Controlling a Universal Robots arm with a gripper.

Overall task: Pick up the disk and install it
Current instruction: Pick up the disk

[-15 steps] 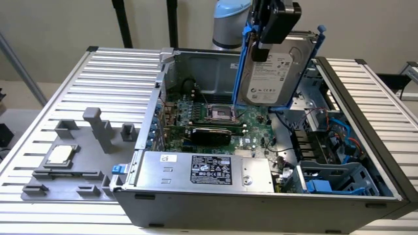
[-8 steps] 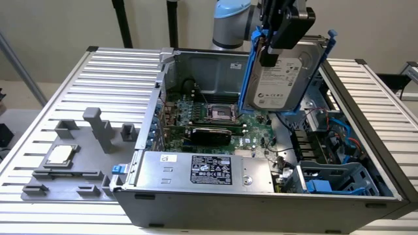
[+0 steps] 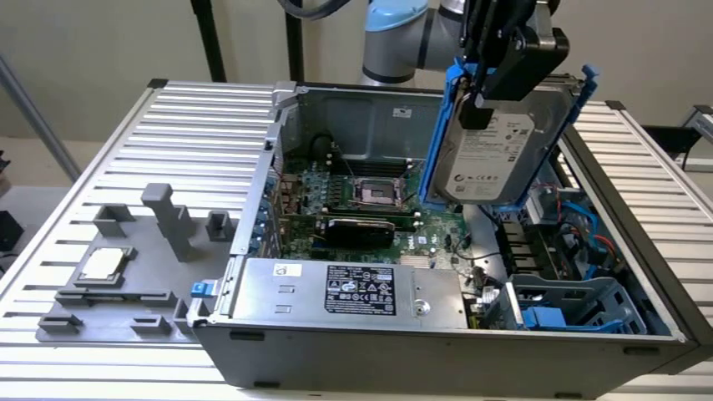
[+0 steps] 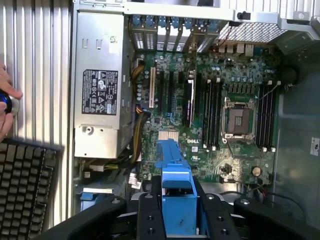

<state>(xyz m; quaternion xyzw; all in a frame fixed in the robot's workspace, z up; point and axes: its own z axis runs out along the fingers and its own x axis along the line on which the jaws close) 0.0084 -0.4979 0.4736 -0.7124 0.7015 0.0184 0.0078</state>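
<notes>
**A:** What is nearest in the exterior view?

**B:** At the lower centre, a silver box (image 3: 346,292) with a label, inside the open computer case (image 3: 446,359). At the lower right is a blue cage (image 3: 568,305), with cables just beside it. At the lower left is a grey holder (image 3: 123,309) with a small chip (image 3: 103,263) on it.

**A:** And further back?

**B:** The green board (image 3: 356,200) is in the middle of the case. Above it, at the upper right, the disk (image 3: 496,154) hangs tilted, its label toward the camera.

**A:** And the gripper?

**B:** The gripper (image 3: 477,113) pinches the disk. In the wrist view its fingers (image 4: 150,215) press on the blue rail. Outside the case, a person's hand (image 4: 7,107) is near a keyboard (image 4: 25,190).
</notes>
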